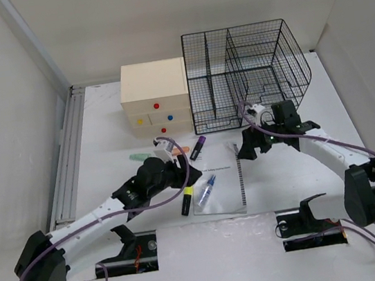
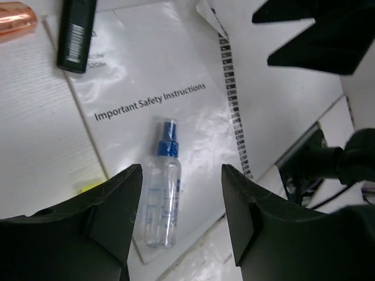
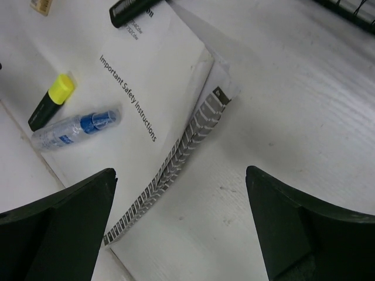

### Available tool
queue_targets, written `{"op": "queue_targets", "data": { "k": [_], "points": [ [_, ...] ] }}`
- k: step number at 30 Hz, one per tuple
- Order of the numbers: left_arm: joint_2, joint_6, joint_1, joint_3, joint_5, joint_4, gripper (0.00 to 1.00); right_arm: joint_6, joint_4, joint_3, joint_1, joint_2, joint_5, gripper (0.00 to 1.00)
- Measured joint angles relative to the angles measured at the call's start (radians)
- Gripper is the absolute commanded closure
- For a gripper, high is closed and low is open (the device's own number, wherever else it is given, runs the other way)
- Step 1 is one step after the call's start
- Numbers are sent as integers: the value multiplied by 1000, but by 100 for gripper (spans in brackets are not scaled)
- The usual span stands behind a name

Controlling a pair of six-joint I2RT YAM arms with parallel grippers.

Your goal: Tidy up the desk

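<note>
Both arms converge on the spiral-bound booklet [image 1: 223,184], which lies on the white counter [image 1: 284,183] between them.

- Left tool [image 2: 181,170]: jaws apart, holding nothing, hanging over the clear spray bottle [image 2: 164,199] with the blue top. The bottle lies on the booklet's cover, near its left edge.
- Right tool [image 3: 180,172]: jaws wide apart, empty, above the booklet's comb spine on the right side.
- The yellow highlighter [image 1: 188,201] lies just beside the booklet's left edge. A black marker [image 2: 76,32] overlaps the booklet's far left corner.
- The drawer box [image 1: 155,99] and the wire basket [image 1: 247,69] stand well beyond the booklet's far edge.

Risks, as I judge them:
- The bottle is round and sits on a glossy cover. A finger landing off-centre could roll it away towards the highlighter.
- If the left fingers go too low, they could pinch the cover along with the bottle and drag the booklet.
- If the right tool lifts or shifts the booklet while the bottle and marker lie on it, both could slide off.
- The cover already curls up at the booklet's far right corner, so a grip at the spine may catch only some pages and fan the rest.
- The two arms are close over one object, so a collision is possible.

Writing:
- The cover reads "Important Safety Instructions", clear in both wrist views.
- The marker carries a barcode label. The small print beside it is too small to make out.
- The bottle's label print is unreadable.
</note>
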Motion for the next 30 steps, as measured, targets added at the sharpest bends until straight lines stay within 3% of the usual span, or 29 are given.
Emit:
{"op": "queue_targets", "data": {
  "k": [7, 15, 18, 24, 28, 30],
  "points": [
    [190, 8, -12, -2, -169, 147, 46, 71, 124, -82, 7, 13, -13, 3],
    [421, 30, -12, -2, -225, 262, 46, 96, 207, -81, 40, 195, -37, 3],
    [467, 32, -12, -2, -230, 288, 49, 103, 222, -79, 56, 233, -47, 3],
    [521, 44, -12, -2, -202, 380, 67, 111, 265, -69, 126, 262, -60, 5],
    [583, 56, -12, 9, -156, 447, 78, 114, 286, -57, 171, 288, -67, 16],
    [627, 58, -13, 31, -122, 478, 84, 109, 289, -54, 174, 294, -65, 34]
  ]
}}
